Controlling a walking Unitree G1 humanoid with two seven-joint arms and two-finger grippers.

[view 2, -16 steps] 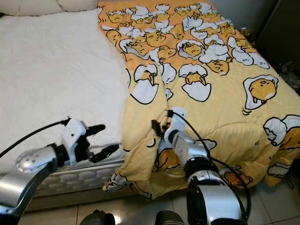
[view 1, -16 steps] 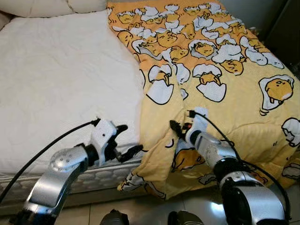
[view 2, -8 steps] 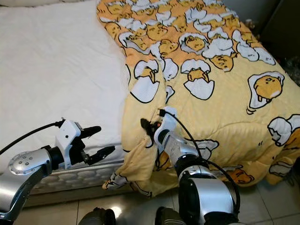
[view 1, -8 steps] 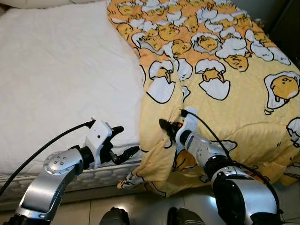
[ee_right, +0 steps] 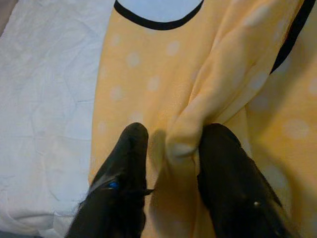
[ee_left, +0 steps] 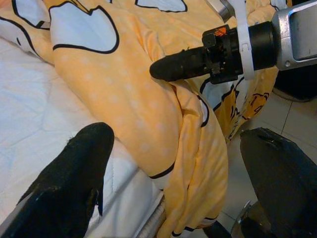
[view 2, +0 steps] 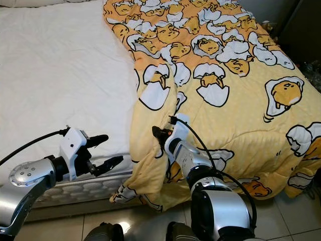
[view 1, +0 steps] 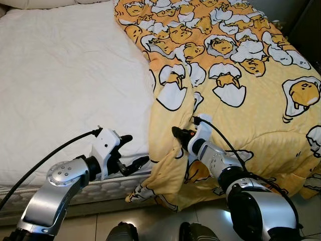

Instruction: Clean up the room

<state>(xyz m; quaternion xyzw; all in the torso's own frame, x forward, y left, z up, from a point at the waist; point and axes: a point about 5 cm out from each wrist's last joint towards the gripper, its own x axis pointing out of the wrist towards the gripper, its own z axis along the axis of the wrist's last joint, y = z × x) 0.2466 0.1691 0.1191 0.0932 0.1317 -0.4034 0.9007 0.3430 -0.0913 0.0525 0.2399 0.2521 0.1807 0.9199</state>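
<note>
The bed [view 1: 65, 90] occupies most of the scene. Its surface is covered by a white quilted sheet [view 1: 60, 60] with fine creases across it. A white pillow [view 1: 35, 2] lies at the head of the bed, at the far edge. The mattress side [view 1: 100, 188] has a quilted pattern of rounded cells along the near edge. Below the mattress, the floor [view 2: 296, 216] consists of light glossy tiles with visible joints; a bright reflection [view 1: 125, 223] of overhead light appears on the tiles near the bed foot. Dark furniture [view 1: 308, 30] stands on the far right beside the bed; its details cannot be resolved. Illumination is even and soft.
</note>
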